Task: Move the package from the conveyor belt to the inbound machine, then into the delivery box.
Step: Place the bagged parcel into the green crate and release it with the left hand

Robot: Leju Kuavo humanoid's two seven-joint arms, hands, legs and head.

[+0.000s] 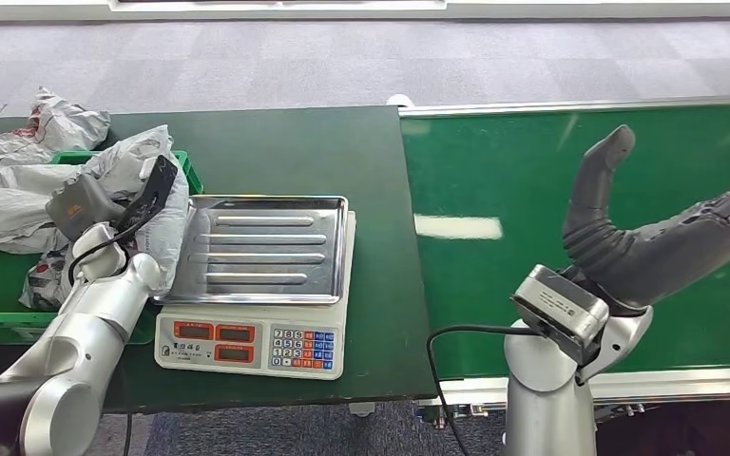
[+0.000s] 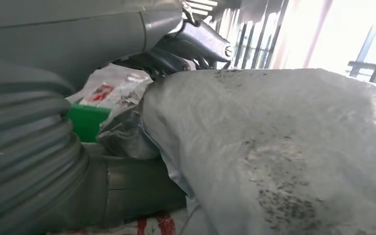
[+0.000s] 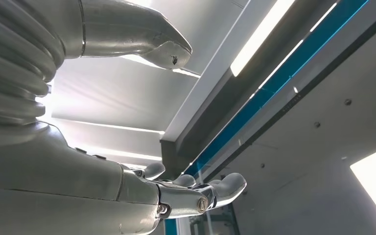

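Note:
The grey plastic package stands over the right edge of the green delivery box, at the table's left. My left hand grips it; in the left wrist view the package sits between the thumb and the fingers. The inbound machine, a scale with a bare metal tray, stands beside the box. My right hand is raised over the green conveyor belt, fingers spread and holding nothing; it also appears in the right wrist view.
Several other crumpled grey and white packages fill the box and spill over its left side. The scale's keypad faces the table's near edge. A black cable hangs by my right arm.

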